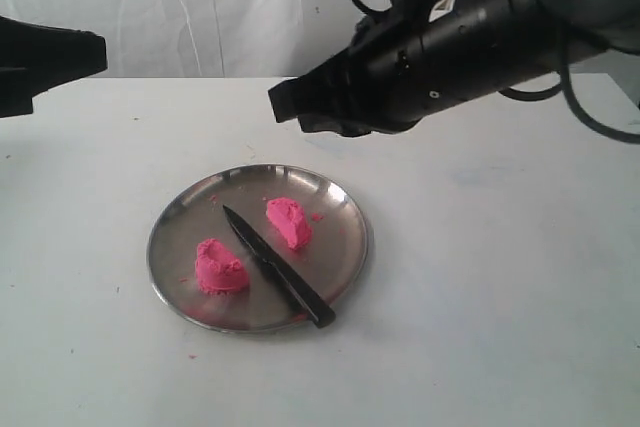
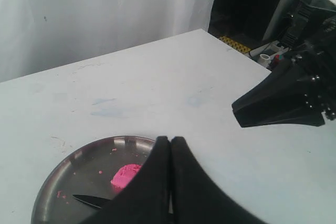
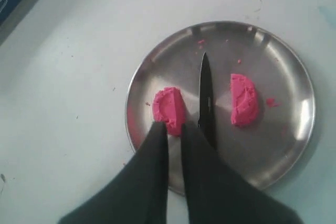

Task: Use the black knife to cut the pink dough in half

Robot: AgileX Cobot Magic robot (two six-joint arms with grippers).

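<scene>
The pink dough lies in two lumps on a round steel plate point(image 1: 340, 247): one lump point(image 1: 220, 267) at the front left, the other point(image 1: 288, 222) nearer the middle. Between them the black knife point(image 1: 275, 267) rests flat and unheld, its handle over the plate's front rim. My right gripper point(image 1: 277, 104) hangs above the table behind the plate, fingers nearly together and empty. In the right wrist view it point(image 3: 174, 127) hovers high over one lump point(image 3: 169, 109), beside the knife point(image 3: 206, 100). My left gripper point(image 2: 170, 140) is shut and empty, far left point(image 1: 98, 53).
Small pink crumbs dot the plate point(image 3: 283, 129) and the white table near its front edge. A white curtain hangs behind the table. The right arm's black body stretches across the upper right of the exterior view.
</scene>
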